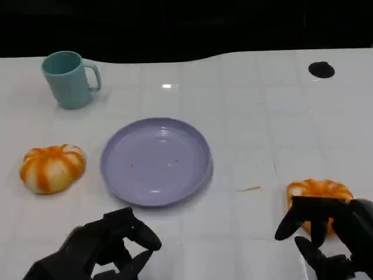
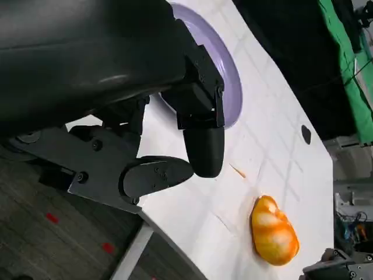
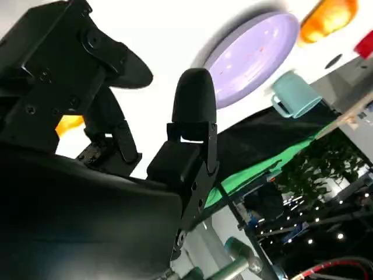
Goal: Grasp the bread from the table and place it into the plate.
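I count two bread rolls, both orange with white stripes: one roll (image 1: 52,168) lies to the left of the plate (image 1: 156,161), the other roll (image 1: 318,195) lies to the right of the plate. I count one plate, lilac. I count one mug (image 1: 69,79), teal, beyond the plate and to its left. I count two black hands.
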